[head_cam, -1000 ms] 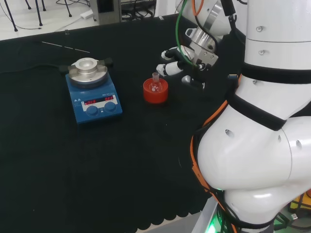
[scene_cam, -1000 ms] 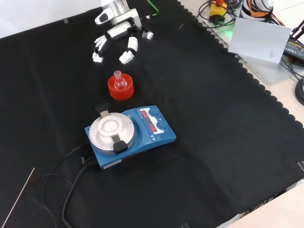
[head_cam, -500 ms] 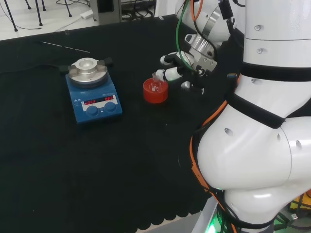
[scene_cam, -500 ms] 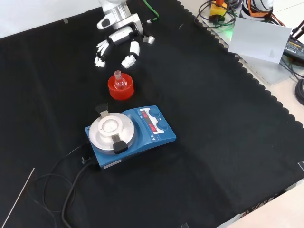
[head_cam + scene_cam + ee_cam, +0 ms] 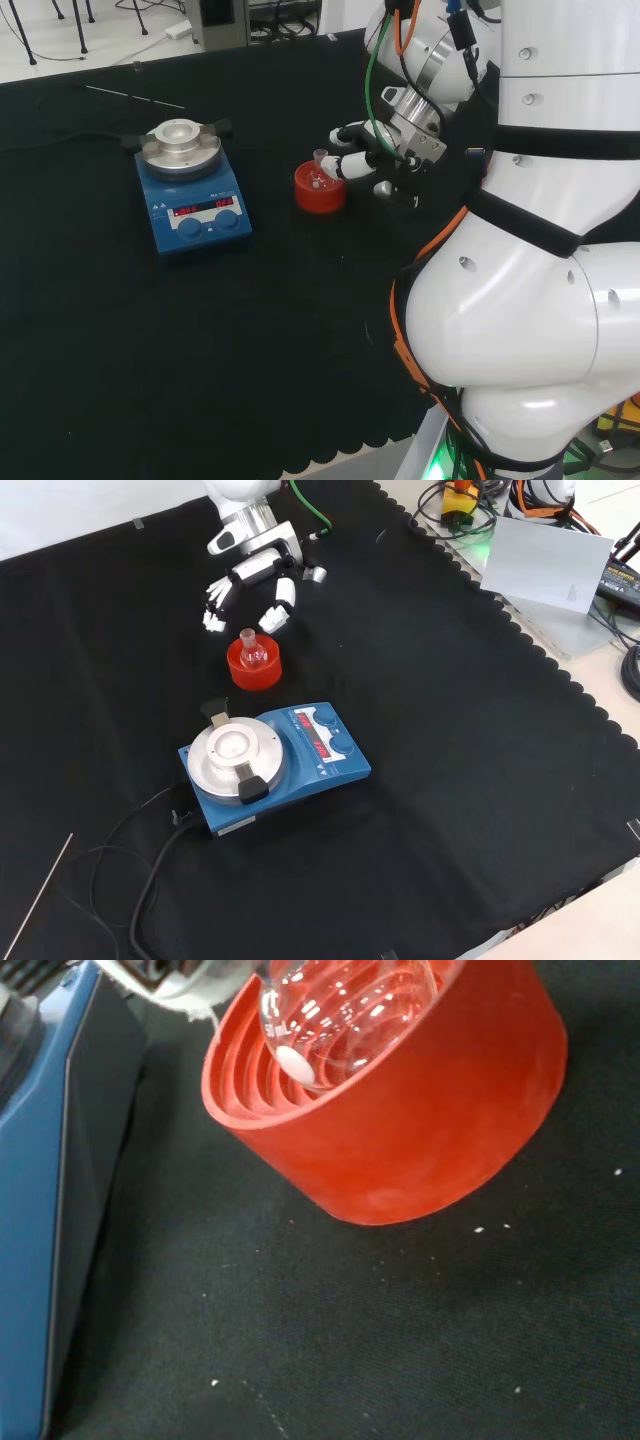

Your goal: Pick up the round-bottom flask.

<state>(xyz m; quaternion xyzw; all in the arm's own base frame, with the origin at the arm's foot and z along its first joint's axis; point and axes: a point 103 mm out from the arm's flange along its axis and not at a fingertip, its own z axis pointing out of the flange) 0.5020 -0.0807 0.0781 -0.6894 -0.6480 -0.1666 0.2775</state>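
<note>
While the round-bottom flask point(image 5: 252, 652) sits in its red stand point(image 5: 253, 667) mid-left of the front view, the hand point(image 5: 250, 578) hovers just above, fingers spread, holding nothing.

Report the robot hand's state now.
Robot hand: open, fingers spread beside the round-bottom flask on its red stand, holding nothing.

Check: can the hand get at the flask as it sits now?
Probably yes. The hand is open right beside the flask, which stands upright in its red stand. Nothing lies between them; the stirrer is on the stand's other side.
</note>
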